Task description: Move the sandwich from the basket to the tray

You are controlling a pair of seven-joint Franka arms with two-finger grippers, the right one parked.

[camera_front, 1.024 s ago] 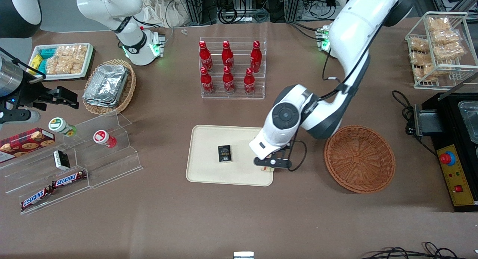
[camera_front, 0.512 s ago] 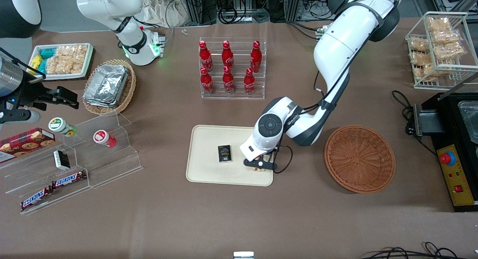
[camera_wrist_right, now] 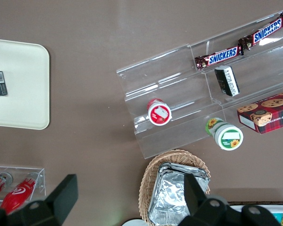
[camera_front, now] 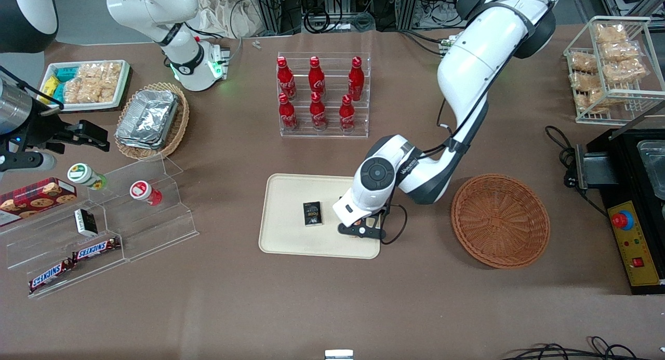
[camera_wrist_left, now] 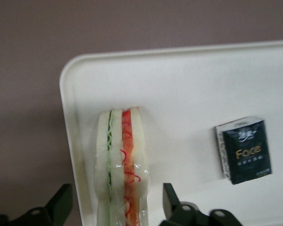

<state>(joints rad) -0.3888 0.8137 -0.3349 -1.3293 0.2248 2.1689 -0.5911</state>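
Observation:
The sandwich (camera_wrist_left: 120,160), a clear-wrapped wedge of pale bread with green and orange-red filling, stands on edge on the cream tray (camera_wrist_left: 179,84) close to a rounded corner. My gripper (camera_wrist_left: 116,195) is open, one black finger on each side of the sandwich with a gap on both sides. In the front view the gripper (camera_front: 361,231) hangs low over the tray (camera_front: 291,194), at the end nearest the round reddish-brown basket (camera_front: 500,221). The basket has nothing in it. The arm hides most of the sandwich in that view.
A small black packet (camera_front: 312,213) lies on the tray beside the gripper. A clear rack of red bottles (camera_front: 322,95) stands farther from the front camera than the tray. A tiered acrylic stand (camera_front: 104,225) holds snacks toward the parked arm's end.
The gripper moved from the tray's rim nearest the basket inward over the tray, toward the black packet, carrying the sandwich with it. In the last half second it has barely shifted.

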